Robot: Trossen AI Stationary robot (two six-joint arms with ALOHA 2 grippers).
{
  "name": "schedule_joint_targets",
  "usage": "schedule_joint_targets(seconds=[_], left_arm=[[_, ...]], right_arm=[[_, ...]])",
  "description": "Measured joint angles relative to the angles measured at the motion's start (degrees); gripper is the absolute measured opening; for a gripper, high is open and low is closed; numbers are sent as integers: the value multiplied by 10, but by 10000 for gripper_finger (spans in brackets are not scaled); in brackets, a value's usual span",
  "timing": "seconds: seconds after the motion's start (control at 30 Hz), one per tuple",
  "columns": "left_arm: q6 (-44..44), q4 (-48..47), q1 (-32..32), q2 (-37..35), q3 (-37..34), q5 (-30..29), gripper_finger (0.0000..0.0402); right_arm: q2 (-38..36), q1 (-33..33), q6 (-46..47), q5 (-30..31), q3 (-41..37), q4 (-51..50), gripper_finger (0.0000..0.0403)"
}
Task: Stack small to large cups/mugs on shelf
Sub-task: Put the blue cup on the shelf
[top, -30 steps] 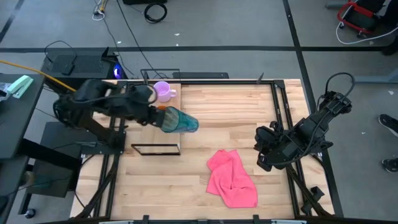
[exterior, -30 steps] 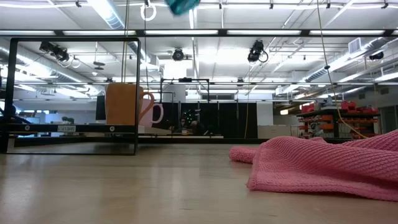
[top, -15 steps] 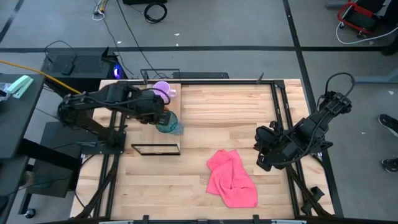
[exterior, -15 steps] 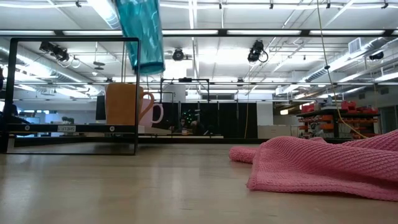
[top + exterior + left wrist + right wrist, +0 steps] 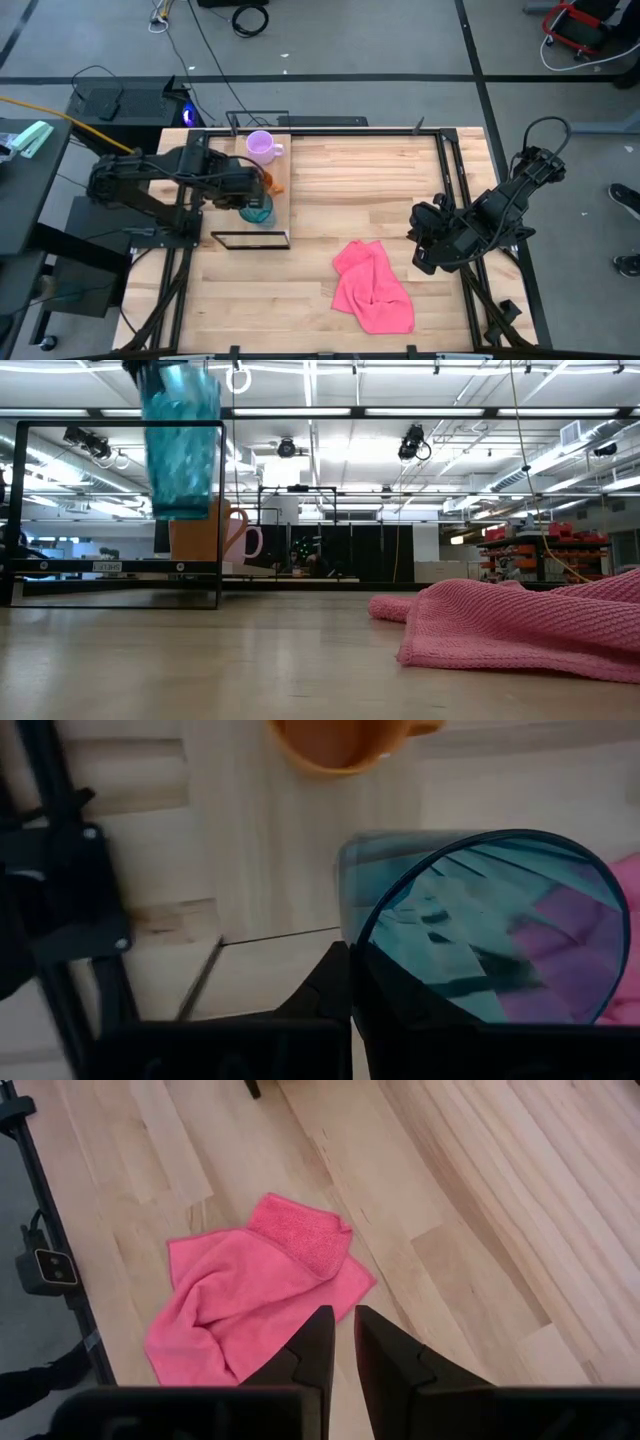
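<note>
You are holding the teal cup [image 5: 257, 208] clenched in the left tool [image 5: 246, 196] over the shelf [image 5: 281, 205]; descending off-centre risks clipping the orange mug [image 5: 272, 183]. Right tool [image 5: 428, 252] idling, nearly shut on nothing, near the worktop's right edge.

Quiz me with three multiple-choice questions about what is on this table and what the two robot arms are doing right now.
1. Where is the pink cloth?
A. on the wooden tabletop
B. on the light-wood shelf
C. in a gripper

2. How many cups show in the high view?
A. one
B. three
C. five

3. What is the left gripper doing?
A. resting open
B. holding the teal patterned cup
C. holding the cloth

Answers:
1. A, it lies on the tabletop near the right gripper.
2. B, pale purple mug, orange mug and teal cup.
3. B, its fingers grip the cup's rim above the shelf.
</note>
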Motion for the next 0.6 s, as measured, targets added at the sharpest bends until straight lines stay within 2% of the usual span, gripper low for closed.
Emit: schedule_joint_targets(seconds=[0.33, 0.6], left_arm=[[-29, -4, 1, -32, -85, 1, 10], [-28, -1, 1, -31, -97, 6, 10]], right_arm=[[0, 0, 0, 5, 0, 1, 50], [0, 0, 0, 5, 0, 9, 50]])
